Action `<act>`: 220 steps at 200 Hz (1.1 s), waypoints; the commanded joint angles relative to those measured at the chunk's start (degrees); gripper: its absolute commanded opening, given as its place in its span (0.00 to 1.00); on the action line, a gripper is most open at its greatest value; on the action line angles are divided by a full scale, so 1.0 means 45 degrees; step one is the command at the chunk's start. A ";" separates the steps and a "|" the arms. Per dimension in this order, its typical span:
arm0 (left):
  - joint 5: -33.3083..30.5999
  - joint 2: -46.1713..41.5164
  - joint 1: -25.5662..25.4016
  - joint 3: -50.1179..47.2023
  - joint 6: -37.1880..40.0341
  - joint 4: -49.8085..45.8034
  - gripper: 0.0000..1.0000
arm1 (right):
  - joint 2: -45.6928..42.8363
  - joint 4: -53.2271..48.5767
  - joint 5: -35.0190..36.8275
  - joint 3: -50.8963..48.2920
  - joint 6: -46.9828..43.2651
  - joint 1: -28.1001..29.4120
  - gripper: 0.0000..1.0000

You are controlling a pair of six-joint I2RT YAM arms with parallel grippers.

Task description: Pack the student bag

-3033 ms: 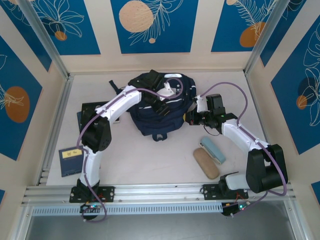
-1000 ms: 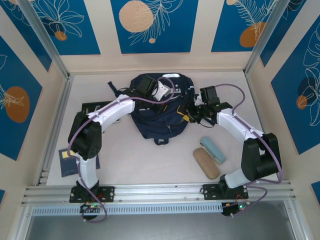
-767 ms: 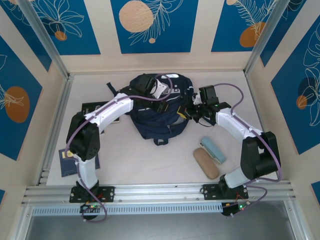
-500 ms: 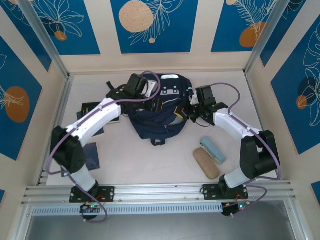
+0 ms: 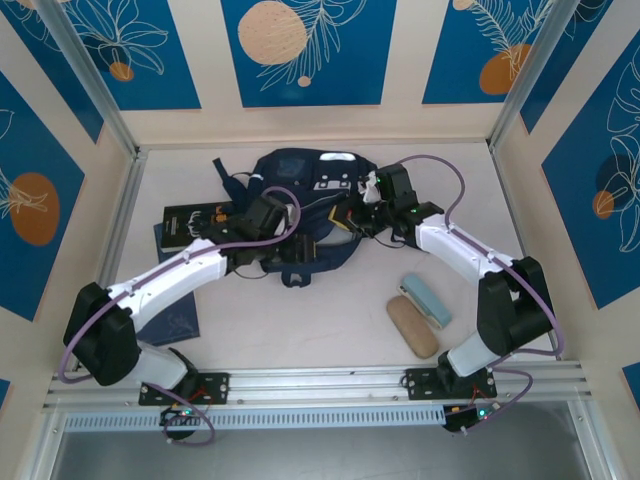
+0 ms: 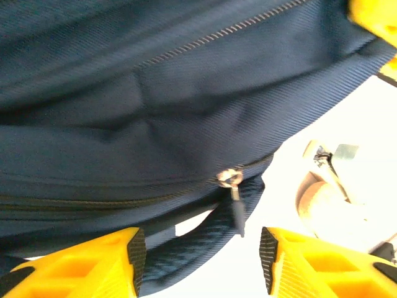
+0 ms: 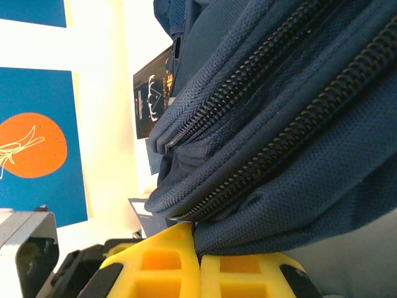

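Student bag, touching closed right end effector

Navy student bag, zipper pull dangling, left hand below, yellow fingers apart.

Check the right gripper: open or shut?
Shut: the right gripper has its fingers pressed together against the bag; pinching fabric, cannot tell.

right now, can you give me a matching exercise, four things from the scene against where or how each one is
Things:
1 left gripper
2 right gripper
3 student bag
4 tan case

States:
a lying beside the light blue case
b jaws open, facing a zipper pull
c navy, far middle of the table
d jaws shut, at the bag's fabric

Pairs: 1-b; 2-d; 3-c; 4-a
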 commanded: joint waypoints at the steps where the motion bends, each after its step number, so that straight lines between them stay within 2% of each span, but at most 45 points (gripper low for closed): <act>1: -0.0309 0.0101 -0.0415 -0.0037 -0.0952 0.0888 0.48 | 0.0114 0.1002 -0.0546 0.0447 0.0224 0.0247 0.00; 73: -0.1789 0.0805 -0.1027 0.0036 -0.2081 0.0421 0.33 | 0.0306 0.1687 -0.1033 0.0213 0.0600 0.0466 0.00; 153: -0.2773 0.1100 -0.1038 0.0098 -0.2240 0.0690 0.26 | 0.0058 0.1837 -0.1407 -0.0234 0.0614 0.0596 0.00; 220: -0.2664 0.1050 -0.1040 -0.0066 -0.2384 0.1105 0.22 | -0.0299 0.1718 -0.1114 -0.0704 0.0427 0.0763 0.00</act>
